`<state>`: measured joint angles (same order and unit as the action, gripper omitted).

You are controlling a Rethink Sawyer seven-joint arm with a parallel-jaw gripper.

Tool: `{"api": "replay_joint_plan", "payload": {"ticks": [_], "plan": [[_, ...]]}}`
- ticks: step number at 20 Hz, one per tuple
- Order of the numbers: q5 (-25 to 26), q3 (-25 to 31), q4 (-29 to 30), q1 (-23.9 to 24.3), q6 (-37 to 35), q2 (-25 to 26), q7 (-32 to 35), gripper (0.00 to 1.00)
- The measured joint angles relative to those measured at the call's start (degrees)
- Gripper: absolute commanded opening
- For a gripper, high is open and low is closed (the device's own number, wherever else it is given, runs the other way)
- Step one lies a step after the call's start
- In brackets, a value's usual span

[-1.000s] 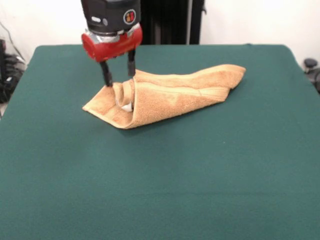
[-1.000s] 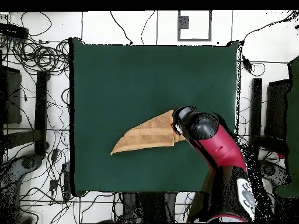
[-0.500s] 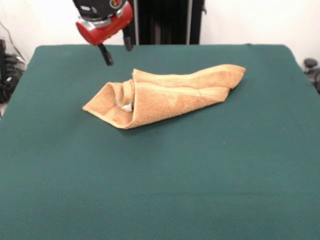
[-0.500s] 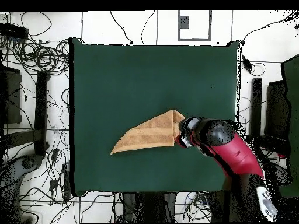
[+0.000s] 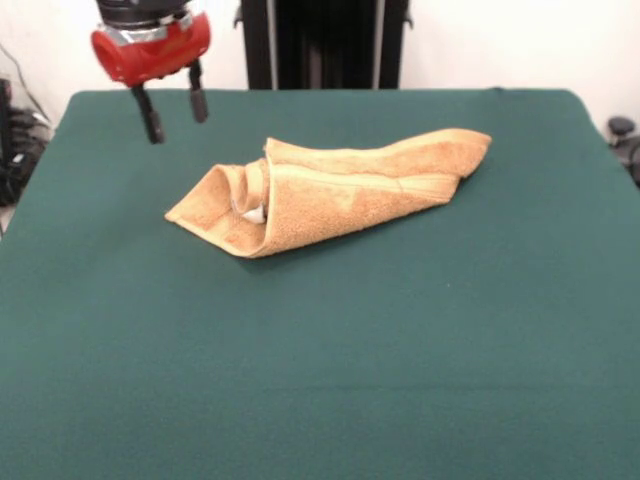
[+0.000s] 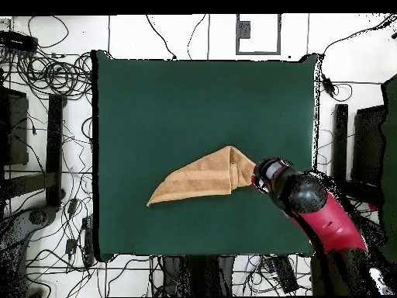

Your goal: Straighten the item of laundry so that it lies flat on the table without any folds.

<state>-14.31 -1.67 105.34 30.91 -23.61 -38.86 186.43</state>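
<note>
The towel sits folded on the green counter, a little back of the middle and slightly toward the left in the front view; it's doubled over lengthwise into a long tapering wedge, one narrow end reaching up to the right, the wide end at the left curling open like a loose roll; a scrap of white label peeks out inside that curl; a smoother woven band runs along the upper layer; from overhead the towel reads as a slanted triangle with its point toward the left, broad end toward the right. Off to the side now, the gripper hangs above the counter, clear of the cloth, up and to the left of the rolled end; its two dark fingers are spread apart and hold nothing; overhead, the red and black arm reaches in from the bottom right, its head just beside the towel's broad end.
</note>
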Motion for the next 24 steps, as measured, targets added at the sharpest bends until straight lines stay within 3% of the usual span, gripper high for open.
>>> {"api": "replay_joint_plan", "payload": {"ticks": [10, 24], "plan": [[7.14, 12.12, 4.28, 9.91, 10.77, -0.68, -0.18, 1.00], [14.22, 21.91, 6.96, 13.74, 21.20, 0.27, -0.18, 1.00]]}}
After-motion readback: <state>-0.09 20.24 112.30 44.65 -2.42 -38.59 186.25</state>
